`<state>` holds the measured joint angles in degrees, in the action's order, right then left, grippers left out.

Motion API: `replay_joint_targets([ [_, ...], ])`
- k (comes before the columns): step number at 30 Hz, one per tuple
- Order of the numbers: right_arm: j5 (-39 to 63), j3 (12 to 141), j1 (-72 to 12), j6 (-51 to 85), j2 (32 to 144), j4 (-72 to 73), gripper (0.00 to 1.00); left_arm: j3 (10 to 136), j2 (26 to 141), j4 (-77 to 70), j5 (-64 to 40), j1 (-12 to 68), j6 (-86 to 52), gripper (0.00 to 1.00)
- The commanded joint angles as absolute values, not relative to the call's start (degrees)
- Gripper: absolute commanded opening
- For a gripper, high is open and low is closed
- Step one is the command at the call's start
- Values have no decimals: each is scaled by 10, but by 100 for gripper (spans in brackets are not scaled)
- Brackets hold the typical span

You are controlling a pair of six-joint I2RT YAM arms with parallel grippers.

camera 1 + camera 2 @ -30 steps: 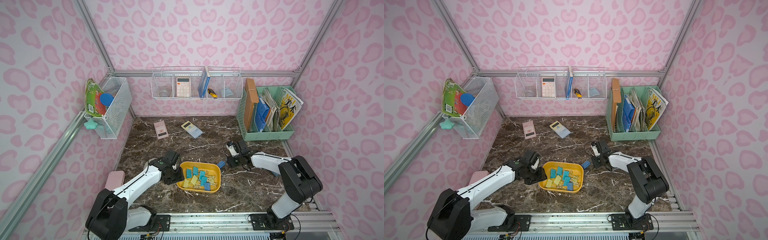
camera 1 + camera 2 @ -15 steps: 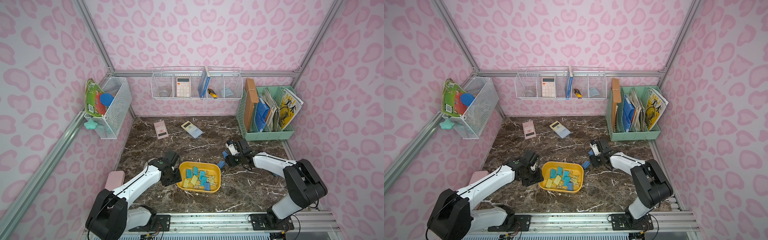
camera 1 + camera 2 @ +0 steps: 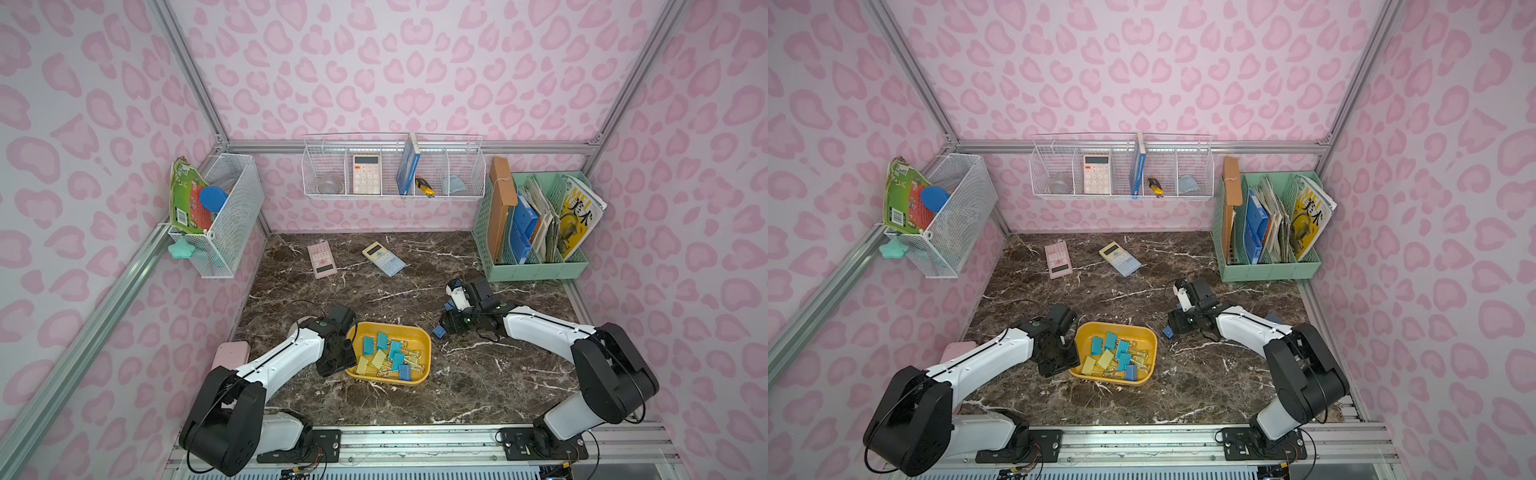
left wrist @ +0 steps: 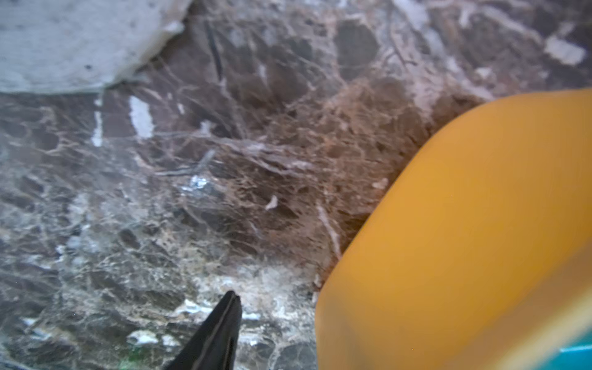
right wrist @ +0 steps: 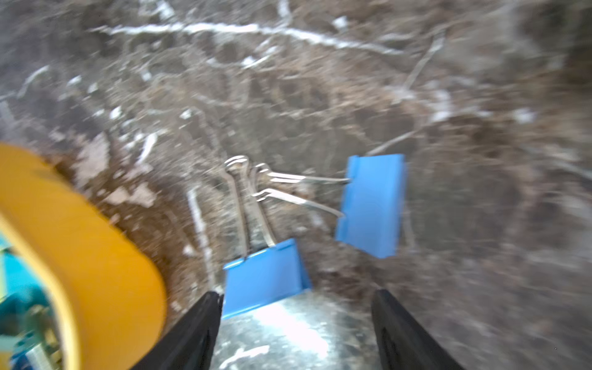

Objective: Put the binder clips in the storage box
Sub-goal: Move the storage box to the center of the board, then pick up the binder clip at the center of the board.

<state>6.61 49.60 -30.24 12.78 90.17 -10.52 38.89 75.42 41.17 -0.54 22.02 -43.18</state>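
Binder clips (image 5: 264, 277): two beside storage box (image 5: 105, 243), handles touching; lifting one may drag other. R end effector (image 5: 296, 296) wide; L end effector (image 3: 343, 353) part open.

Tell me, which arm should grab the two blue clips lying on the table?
Right. The right tool, open, hovers at the two blue binder clips, beside the storage box. The left tool sits at the box's opposite side, away from them.
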Motion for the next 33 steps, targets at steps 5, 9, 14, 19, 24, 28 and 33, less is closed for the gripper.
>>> replay_joint_targets([
  [5, 94, 489, -317, 164, 883, -123, 78, 373, 725, 433, 21, 217, -451, 54],
  [9, 79, 452, -354, 154, 873, -100, 80, 367, 723, 412, -2, 217, -443, 54],
  [14, 93, 438, -355, 103, 883, -83, 80, 368, 721, 412, -6, 217, -438, 54],
  [19, 86, 451, -360, 52, 900, -83, 81, 367, 714, 412, -8, 217, -436, 54],
  [24, 78, 474, -366, 31, 930, -90, 81, 368, 718, 410, -14, 217, -432, 54],
  [28, 74, 488, -366, 22, 954, -95, 81, 368, 718, 409, -15, 217, -431, 54],
  [33, 69, 496, -366, 17, 968, -96, 78, 369, 719, 408, -15, 217, -430, 54],
])
